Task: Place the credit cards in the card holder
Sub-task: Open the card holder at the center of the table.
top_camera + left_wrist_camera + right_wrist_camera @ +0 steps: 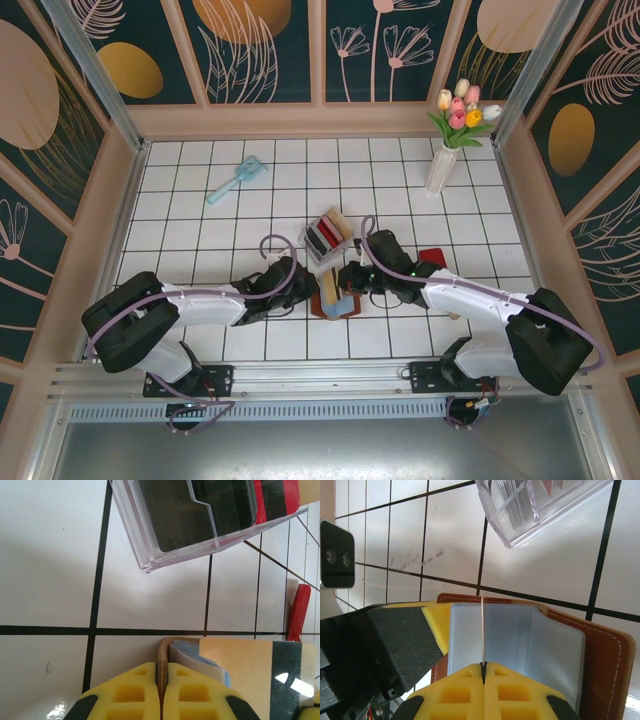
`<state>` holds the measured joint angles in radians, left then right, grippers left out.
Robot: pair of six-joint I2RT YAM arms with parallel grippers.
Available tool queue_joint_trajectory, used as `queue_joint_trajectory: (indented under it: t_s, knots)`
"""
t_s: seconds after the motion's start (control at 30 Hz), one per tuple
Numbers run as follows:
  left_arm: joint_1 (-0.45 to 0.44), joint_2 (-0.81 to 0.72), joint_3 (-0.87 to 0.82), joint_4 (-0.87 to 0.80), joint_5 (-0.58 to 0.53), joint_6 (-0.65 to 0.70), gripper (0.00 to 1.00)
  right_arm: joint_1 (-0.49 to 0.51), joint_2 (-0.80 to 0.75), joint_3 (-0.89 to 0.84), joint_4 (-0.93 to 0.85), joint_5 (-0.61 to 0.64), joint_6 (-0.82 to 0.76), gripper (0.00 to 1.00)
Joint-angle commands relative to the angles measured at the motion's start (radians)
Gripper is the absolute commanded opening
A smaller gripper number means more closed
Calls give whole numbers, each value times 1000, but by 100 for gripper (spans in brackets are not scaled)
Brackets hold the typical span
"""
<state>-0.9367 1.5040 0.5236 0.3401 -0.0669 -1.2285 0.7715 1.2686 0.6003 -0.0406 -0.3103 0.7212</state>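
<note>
The card holder (336, 303) lies open on the tiles, brown leather with pale blue-grey slots (525, 640). My left gripper (162, 667) is shut on the upright edge of its leather cover (163, 652). My right gripper (484, 664) is shut on a tan credit card (250, 670) with a dark stripe. That card is edge-on (483, 625) in the right wrist view, standing over the slots with its far end near the holder's upper edge. Both grippers meet over the holder, left gripper (318, 286) and right gripper (347, 283). More credit cards (325, 232), red and black, stand in the clear tray.
The clear plastic tray (200, 535) sits just beyond the holder. A red flat thing (432, 257) lies just behind my right arm. A light blue brush (237, 180) lies at the back left, and a white vase of tulips (442, 165) at the back right.
</note>
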Motion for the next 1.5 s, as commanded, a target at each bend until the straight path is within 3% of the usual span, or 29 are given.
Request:
queue_joint_trajectory:
  t_s: [0.0, 0.1, 0.2, 0.23, 0.3, 0.37, 0.5, 0.7, 0.97, 1.13, 1.27, 1.37, 1.47]
  knots:
    - [2, 17, -13, 53, 1, -28, 2, 9, 26, 6, 27, -17, 17, 0]
    - [1, 23, -18, 60, -8, -49, 3, 13, 60, 6, 10, 4, 18, 0]
    - [1, 7, -32, 60, -27, -61, 13, 20, 91, 6, -13, 30, 14, 0]
    - [1, 0, -34, 54, -31, -59, 20, 20, 95, 3, -5, 36, 12, 0]
    - [1, -10, -26, 29, -37, -48, 24, 21, 104, -6, 9, 38, 18, 0]
    - [2, -24, -29, 19, -42, -47, 36, 22, 113, -6, 12, 40, 20, 0]
    - [1, -73, -58, 23, -67, -58, 52, 22, 125, -5, 16, 40, 21, 0]
    - [2, -110, -73, 48, -55, -33, 64, 24, 136, 2, 19, 39, 20, 0]
    - [2, -19, -28, -2, -1, -16, 53, 24, 136, 13, 1, 55, 18, 0]
    - [2, 5, -21, -13, 10, -13, 28, 22, 116, 22, -6, 62, 16, 0]
    - [2, 1, -31, -30, -13, -20, 14, 22, 60, 24, -43, 114, 19, 0]
    - [1, 1, -35, -36, -20, -17, 11, 13, -6, 6, -80, 170, 28, 0]
    - [2, 6, -38, -34, -21, -15, 11, -1, -61, -45, -30, 128, 30, 0]
